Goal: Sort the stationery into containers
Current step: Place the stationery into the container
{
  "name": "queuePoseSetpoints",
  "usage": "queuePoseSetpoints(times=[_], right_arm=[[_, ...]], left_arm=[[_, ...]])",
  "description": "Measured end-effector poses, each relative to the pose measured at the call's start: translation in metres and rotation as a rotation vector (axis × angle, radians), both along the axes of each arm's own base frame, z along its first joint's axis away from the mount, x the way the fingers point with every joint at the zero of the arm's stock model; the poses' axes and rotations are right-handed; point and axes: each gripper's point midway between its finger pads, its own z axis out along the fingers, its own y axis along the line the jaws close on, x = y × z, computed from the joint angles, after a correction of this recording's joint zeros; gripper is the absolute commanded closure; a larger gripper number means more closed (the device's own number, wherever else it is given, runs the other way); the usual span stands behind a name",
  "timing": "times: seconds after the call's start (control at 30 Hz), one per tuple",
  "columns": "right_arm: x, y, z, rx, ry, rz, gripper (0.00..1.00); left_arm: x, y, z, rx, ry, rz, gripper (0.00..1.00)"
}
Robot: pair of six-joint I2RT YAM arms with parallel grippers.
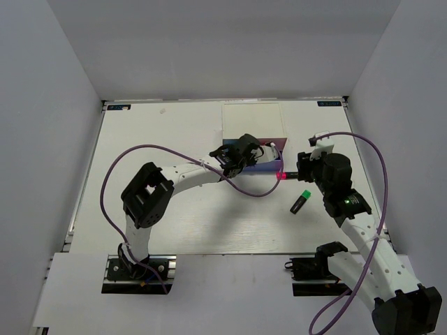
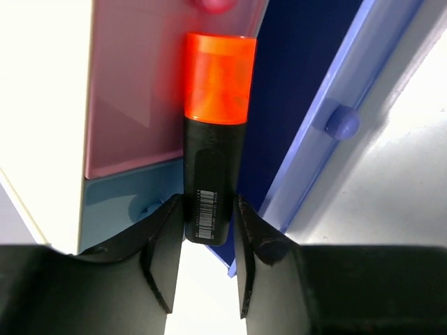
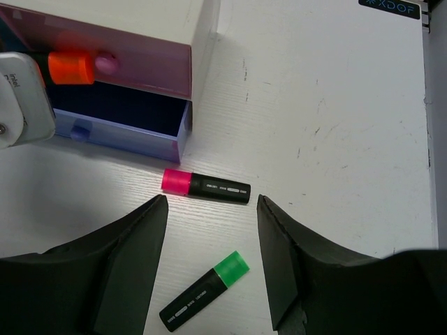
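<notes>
The left gripper is clamped on the butt of the orange-capped highlighter, cap pointing ahead of its tips, with the open blue-purple drawer just to its right. I judge it should shift right until the whole pen is over that cavity, then lower before letting go. The right gripper hangs part open and empty, the pink-capped highlighter and green-capped highlighter on the desk beneath it.

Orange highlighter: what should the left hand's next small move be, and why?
Probably ease it down into the open drawer, ready to let go. The left hand is shut on the orange highlighter, which hangs cap-first against the pink drawer front, with the open drawer's dark inside just beside and below it. Nothing appears to block that short drop.
</notes>
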Motion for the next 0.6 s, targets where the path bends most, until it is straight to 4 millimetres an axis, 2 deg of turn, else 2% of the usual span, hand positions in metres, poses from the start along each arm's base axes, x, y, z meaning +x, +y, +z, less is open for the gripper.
queuePoseSetpoints(times=[0.23,0.6], right_arm=[[0.0002,-0.0011,-0.0001,0.000,0.000,-0.003,0.40],[0.0006,-0.0025,-0.0002,0.000,0.000,-0.007,0.40]], left_arm=[[0.0042,-0.0019,0.0047,-0.013,-0.026,0.008,0.47],[0.0070,-0.0005,0.0087,-0.020,-0.046,0.030,0.45]])
